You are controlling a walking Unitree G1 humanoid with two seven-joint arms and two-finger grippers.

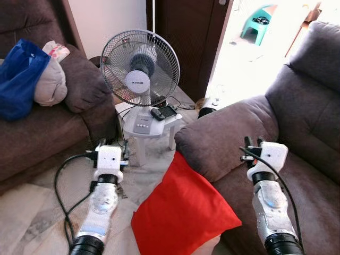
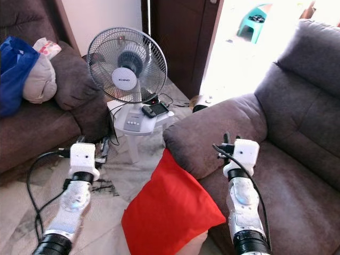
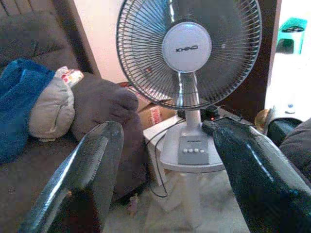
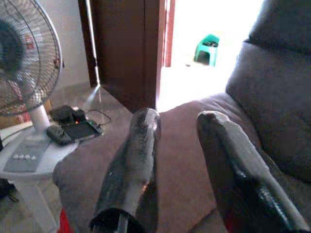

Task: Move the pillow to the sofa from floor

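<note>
A red pillow (image 1: 183, 212) stands on the tiled floor, leaning against the armrest (image 1: 223, 135) of the grey sofa (image 1: 305, 106) on my right. My left gripper (image 3: 167, 125) is open and empty, held over the floor left of the pillow and pointing toward the fan. My right gripper (image 4: 177, 115) is also open and empty; it hovers over the sofa seat just in front of the armrest, right of the pillow. Neither gripper touches the pillow. The pillow's lower corner is cut off by the frame edge.
A white table fan (image 1: 139, 66) stands on a white stool (image 1: 146, 127) straight ahead, with a phone (image 1: 163, 112) on it. A second brown sofa (image 1: 42, 127) on the left carries a blue bag (image 1: 18, 77) and a beige cushion (image 1: 50, 82). A black cable (image 1: 61, 186) loops on the floor.
</note>
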